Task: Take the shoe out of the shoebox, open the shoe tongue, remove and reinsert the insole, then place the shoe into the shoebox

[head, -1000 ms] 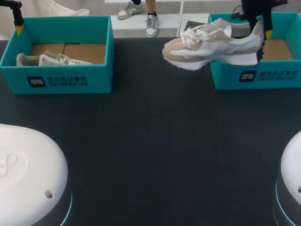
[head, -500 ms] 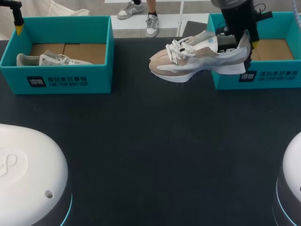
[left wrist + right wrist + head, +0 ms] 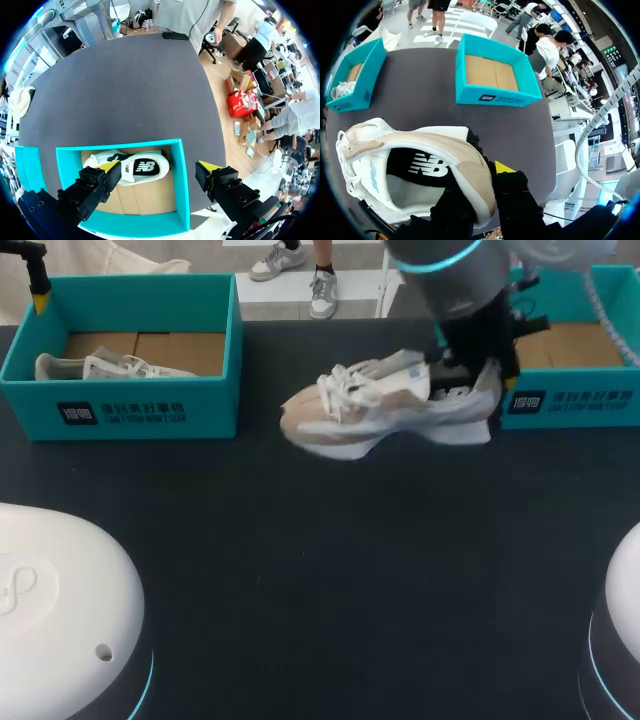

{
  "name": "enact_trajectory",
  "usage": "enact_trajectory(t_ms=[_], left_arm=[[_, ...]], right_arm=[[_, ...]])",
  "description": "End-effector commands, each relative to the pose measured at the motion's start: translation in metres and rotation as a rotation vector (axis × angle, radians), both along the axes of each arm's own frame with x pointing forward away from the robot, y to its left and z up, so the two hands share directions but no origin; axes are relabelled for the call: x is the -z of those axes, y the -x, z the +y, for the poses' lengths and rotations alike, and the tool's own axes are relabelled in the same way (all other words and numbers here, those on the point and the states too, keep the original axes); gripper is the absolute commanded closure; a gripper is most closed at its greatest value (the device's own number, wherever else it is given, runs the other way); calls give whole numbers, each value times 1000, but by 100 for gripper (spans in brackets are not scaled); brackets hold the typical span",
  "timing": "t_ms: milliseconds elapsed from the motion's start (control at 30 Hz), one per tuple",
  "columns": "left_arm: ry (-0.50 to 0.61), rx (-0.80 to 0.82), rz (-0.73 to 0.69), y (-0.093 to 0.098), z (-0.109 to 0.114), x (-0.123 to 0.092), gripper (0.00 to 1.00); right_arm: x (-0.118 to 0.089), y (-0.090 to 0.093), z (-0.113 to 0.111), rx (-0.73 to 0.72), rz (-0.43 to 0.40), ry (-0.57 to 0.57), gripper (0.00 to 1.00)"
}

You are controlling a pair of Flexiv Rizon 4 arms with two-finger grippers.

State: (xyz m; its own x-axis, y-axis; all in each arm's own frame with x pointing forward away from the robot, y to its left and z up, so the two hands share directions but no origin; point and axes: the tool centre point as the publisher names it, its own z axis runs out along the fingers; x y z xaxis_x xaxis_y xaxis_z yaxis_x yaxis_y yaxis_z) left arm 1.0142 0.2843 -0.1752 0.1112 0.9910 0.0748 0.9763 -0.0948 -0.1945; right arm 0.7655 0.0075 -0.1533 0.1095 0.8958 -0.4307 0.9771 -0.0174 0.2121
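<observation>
shoe (image 3: 350,412) may slip from right gripper (image 3: 482,182) pinching only its heel collar (left gripper (image 3: 157,167) gapes empty).

The shoe (image 3: 370,412) looks matt suede, the shoebox (image 3: 572,406) perhaps cardboard.

dark table (image 3: 330,570), left shoebox (image 3: 130,412), right shoebox (image 3: 585,403)
</observation>
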Motion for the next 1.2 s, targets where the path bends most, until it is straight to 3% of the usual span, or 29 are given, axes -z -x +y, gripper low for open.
enact_trajectory(t_ms=[33,200,733,800,967,1000,1067,1200], left_arm=[[-1,1,1,0,0,-1,0],[-1,1,1,0,0,-1,0],[-1,1,1,0,0,-1,0],[-1,1,1,0,0,-1,0],[-1,1,1,0,0,-1,0],[-1,1,1,0,0,-1,0],[-1,1,1,0,0,-1,0],[-1,1,1,0,0,-1,0]], right_arm=[[11,23,35,-9,-27,49,100],[15,42,54,8,-1,64,100],[15,42,54,8,-1,64,100],[32,40,58,-1,-12,-11,100],[72,43,63,6,-29,-16,100],[80,43,63,25,-40,28,100],[91,44,66,6,-42,-14,100],[112,44,71,5,-44,14,100]])
